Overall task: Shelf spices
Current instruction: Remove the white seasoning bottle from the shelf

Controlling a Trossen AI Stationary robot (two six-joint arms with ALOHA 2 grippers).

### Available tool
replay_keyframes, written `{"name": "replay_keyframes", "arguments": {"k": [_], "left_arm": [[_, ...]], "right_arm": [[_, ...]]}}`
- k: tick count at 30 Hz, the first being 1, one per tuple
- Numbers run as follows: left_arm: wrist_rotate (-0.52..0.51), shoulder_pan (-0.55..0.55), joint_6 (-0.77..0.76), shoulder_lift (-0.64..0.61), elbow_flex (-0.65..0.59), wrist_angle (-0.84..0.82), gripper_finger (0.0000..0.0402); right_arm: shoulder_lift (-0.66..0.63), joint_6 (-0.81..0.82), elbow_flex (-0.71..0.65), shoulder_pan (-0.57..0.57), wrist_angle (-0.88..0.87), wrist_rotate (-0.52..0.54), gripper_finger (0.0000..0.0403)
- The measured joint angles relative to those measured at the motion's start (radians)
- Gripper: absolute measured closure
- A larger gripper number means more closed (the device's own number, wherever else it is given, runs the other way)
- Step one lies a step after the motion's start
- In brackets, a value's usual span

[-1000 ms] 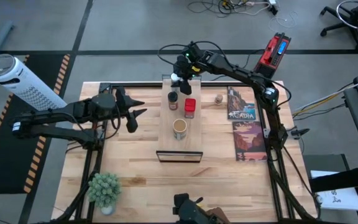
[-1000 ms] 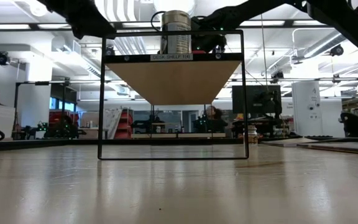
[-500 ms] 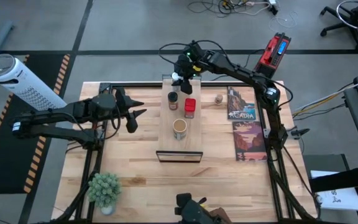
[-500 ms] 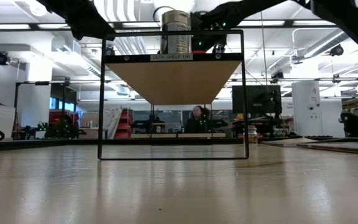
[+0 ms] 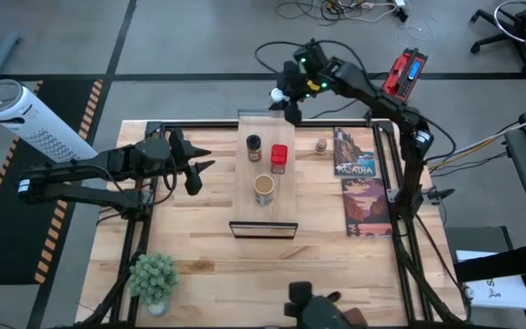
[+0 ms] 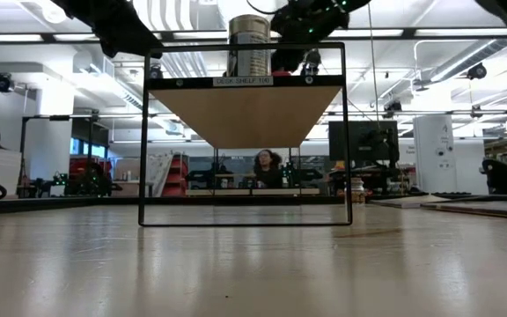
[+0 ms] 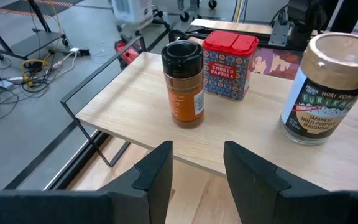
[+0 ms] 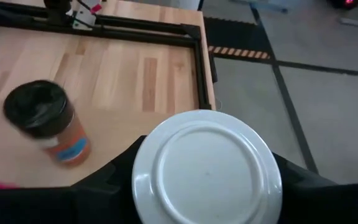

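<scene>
The pale-wood shelf [image 5: 263, 208] stands on a black wire frame mid-table. On it stand the black-lidded jar [image 5: 254, 146] [image 7: 182, 81], the red tin [image 5: 279, 158] [image 7: 229, 56] and the tan-topped jar [image 5: 263, 187] [image 7: 324, 87]. My right gripper [image 5: 285, 99] hangs past the shelf's far right corner, shut on the white-capped jar [image 5: 277, 94] [image 8: 207, 168]. My left gripper [image 5: 196, 164] [image 7: 197, 180] waits open, left of the shelf, facing the jars. My right gripper holds the white-capped jar between its two fingers [image 8: 107, 183], one on either side of the jar. The broad white cap [image 8: 207, 134] faces the wrist camera and hides the place of contact. The jar is lifted clear, above the table's far edge.
Two flat game boxes [image 5: 354, 164] [image 5: 367, 206] lie right of the shelf, with a small round object [image 5: 321, 144] between them and the shelf. A potted plant [image 5: 153, 276] stands near the table's near left corner. A person sits in the room beyond [image 6: 262, 167].
My right gripper has risen from the shelf's far end and swung toward the table's far right, carrying the white-capped jar clear of the shelf. The other three containers have stayed where they stood.
</scene>
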Motion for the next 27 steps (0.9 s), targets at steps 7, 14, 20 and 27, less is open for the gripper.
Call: {"name": "replay_keyframes", "arguments": {"k": [7,14,20,27], "left_arm": [[0.002,0.0,0.0,0.0,0.0,0.0,0.0269],[0.002,0.0,-0.002,0.0,0.0,0.0,0.0269],[0.01,0.0,-0.004,0.0,0.0,0.0,0.0269],[0.01,0.0,-0.004,0.002,0.0,0.0,0.0269]], "right_arm": [[-0.026,0.001,-0.007,-0.035,-0.159,-0.003,0.0221],[-0.026,-0.003,-0.075,-0.036,-0.231,-0.009,0.022],[-0.081,-0.002,-0.19,-0.052,-0.196,-0.009,0.0221],[-0.223,0.054,-0.406,-0.083,-0.051,-0.057,0.0221]]}}
